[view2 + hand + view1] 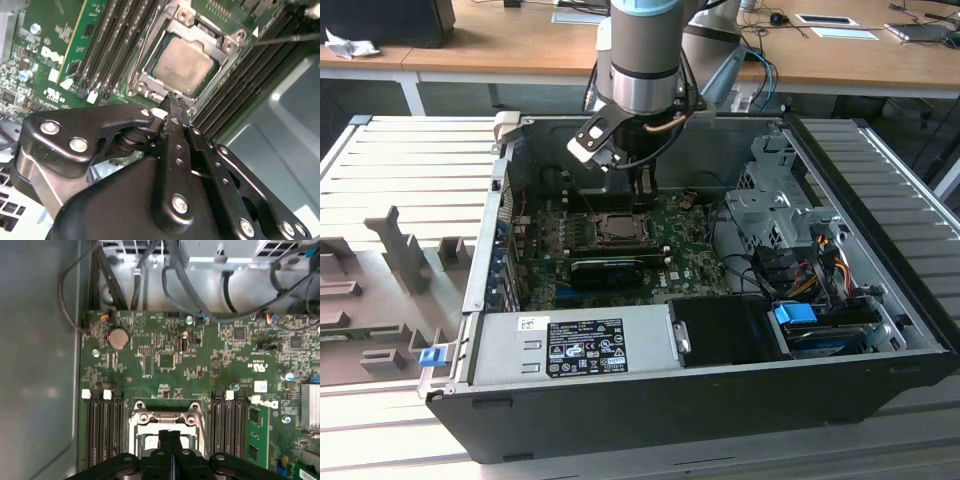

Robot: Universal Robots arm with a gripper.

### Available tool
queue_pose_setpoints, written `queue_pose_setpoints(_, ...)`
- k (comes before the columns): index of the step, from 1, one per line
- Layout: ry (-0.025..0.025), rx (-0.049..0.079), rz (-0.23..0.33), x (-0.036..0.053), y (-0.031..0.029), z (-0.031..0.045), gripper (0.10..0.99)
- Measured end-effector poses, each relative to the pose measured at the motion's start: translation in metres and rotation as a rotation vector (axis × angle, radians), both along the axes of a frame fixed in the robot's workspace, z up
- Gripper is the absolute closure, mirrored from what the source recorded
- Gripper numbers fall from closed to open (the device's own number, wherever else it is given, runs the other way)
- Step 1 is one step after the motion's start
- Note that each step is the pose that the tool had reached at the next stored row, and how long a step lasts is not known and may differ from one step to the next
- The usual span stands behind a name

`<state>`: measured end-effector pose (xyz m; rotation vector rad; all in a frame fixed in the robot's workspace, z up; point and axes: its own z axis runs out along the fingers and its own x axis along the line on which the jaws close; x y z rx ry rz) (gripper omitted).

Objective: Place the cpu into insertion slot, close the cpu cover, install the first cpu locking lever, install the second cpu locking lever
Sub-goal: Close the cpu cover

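The jaws are pressed together on nothing, fingertips (175,102) right at the socket's edge. The cpu (182,65) lies flat in the socket. The cpu cover (144,75) seems to lie down around it, though that is hard to tell. Memory slots (102,432) flank the socket on the green motherboard (165,360), inside the open computer case (880,180).

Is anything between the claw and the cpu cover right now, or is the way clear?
Nothing visible stands between them. In the second wrist view the black claw, fingers shut, is right at the near edge of the silver metal frame cpu cover, which lies around the silvery-beige square cpu in the socket. A thin metal lever runs off on the far side.
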<state>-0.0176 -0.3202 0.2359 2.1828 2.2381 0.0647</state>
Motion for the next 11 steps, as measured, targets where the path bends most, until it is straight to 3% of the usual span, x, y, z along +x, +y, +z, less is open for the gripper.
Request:
queue_pose_setpoints(3,0.0008,0.0,0.017,-0.0038,0.0,-0.0053,0.98)
queue_pose_setpoints(11,0.0036,0.0,0.025,-0.0205,0.0001,-0.0065,0.98)
